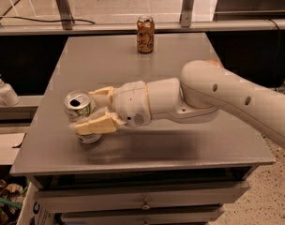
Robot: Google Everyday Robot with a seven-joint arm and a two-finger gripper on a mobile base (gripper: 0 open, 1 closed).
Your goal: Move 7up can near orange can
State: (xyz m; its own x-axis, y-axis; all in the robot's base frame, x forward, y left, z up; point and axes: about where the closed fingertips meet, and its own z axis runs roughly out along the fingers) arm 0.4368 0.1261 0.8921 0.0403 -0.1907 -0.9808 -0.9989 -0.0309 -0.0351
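Observation:
The 7up can [79, 108], white and silver with green lettering and an open silver top, stands at the front left of the grey table [180, 144], leaning slightly. My gripper [84, 110] is closing around it. The near cream finger [96, 124] crosses the can's front and the far finger [103, 93] sits behind it. The orange can [145, 34], orange-brown with dark markings, stands upright at the table's back edge, far from the gripper. My white arm reaches in from the right.
A sliver of a red-orange apple [213, 61] shows behind my arm at the table's right. A soap dispenser [4, 92] stands on a low shelf to the left. Metal rails [63, 8] run behind the table. Drawers [142, 203] sit under the front edge.

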